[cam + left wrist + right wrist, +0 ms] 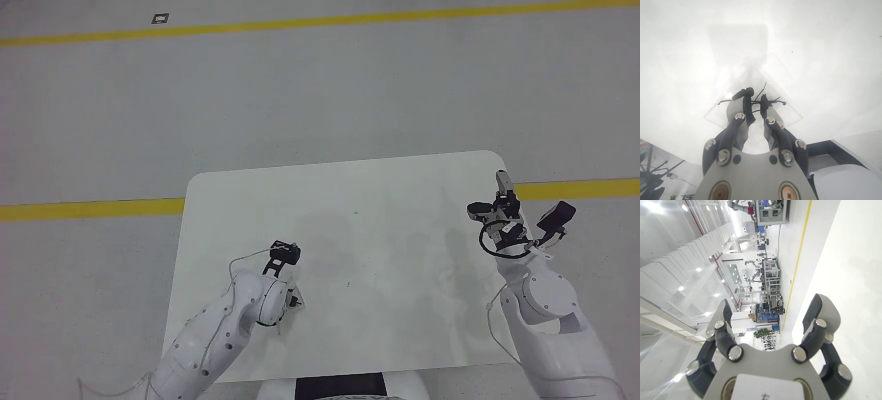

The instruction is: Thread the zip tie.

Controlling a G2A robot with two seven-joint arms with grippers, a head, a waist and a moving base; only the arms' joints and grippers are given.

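Tabletop seen from above: a white table [400, 220] with rounded corners has both arms reaching in from beyond its edges. The left pincer [290, 297] points straight down near the table's near-left part. We judge it is placed there to pick out a tie. The right pincer [495, 198] sits raised at the table's right edge, well apart from the left one. We judge it is parked there so that it does not crowd the pick.

Left wrist view: we look down the left pincer [755, 103] onto a clear tray [789, 111] lying flat on the table. A small tangle of black zip ties [755, 103] rests on that tray, with tails fanning out to both sides. The two fingers stand close together with a narrow gap between them. Thin strands cross that gap. The gap looks wider than a strand, so we read the pincer as slightly parted around the ties, not clamped on one. Such a low, straddling pose suits singling out one tie from the pile. Because the strands overlap, we judge that more than one could come up together.

Right wrist view: the right pincer [770, 300] is spread wide and holds nothing. It points level, out across the room past the table's edge. We judge it is waiting to take the tie's other end for threading, which has not begun.
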